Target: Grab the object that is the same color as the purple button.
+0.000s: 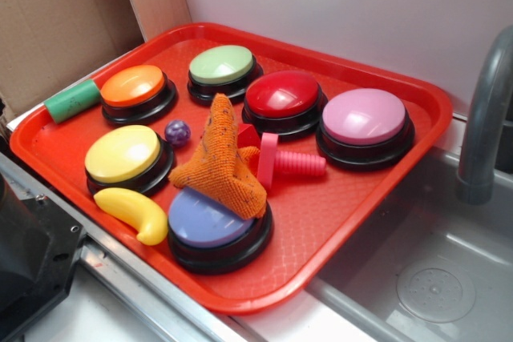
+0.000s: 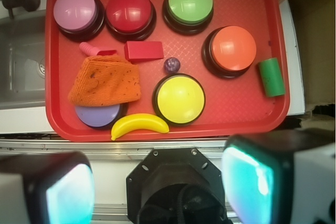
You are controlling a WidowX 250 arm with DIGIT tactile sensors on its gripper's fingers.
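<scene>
A small glossy dark purple ball (image 1: 178,131) lies on the red tray (image 1: 345,198) between the yellow, orange and red buttons; it also shows in the wrist view (image 2: 171,65). The purple button (image 1: 204,222) stands at the tray's front, partly covered by an orange cloth (image 1: 220,162); it shows in the wrist view too (image 2: 97,115). My gripper (image 2: 157,187) is open and empty, its cyan-padded fingers (image 2: 68,195) wide apart. It hangs high above the robot base, outside the tray's front edge and well away from the ball. Only a small part of it is in the exterior view, at the top left corner.
The tray also holds yellow (image 1: 123,154), orange (image 1: 133,86), green (image 1: 221,64), red (image 1: 282,94) and lilac-pink (image 1: 365,116) buttons, a yellow banana (image 1: 132,214), a pink screw (image 1: 288,162), a red block (image 2: 143,51) and a green cylinder (image 1: 72,100). A sink (image 1: 433,278) with a faucet (image 1: 485,110) lies to the right.
</scene>
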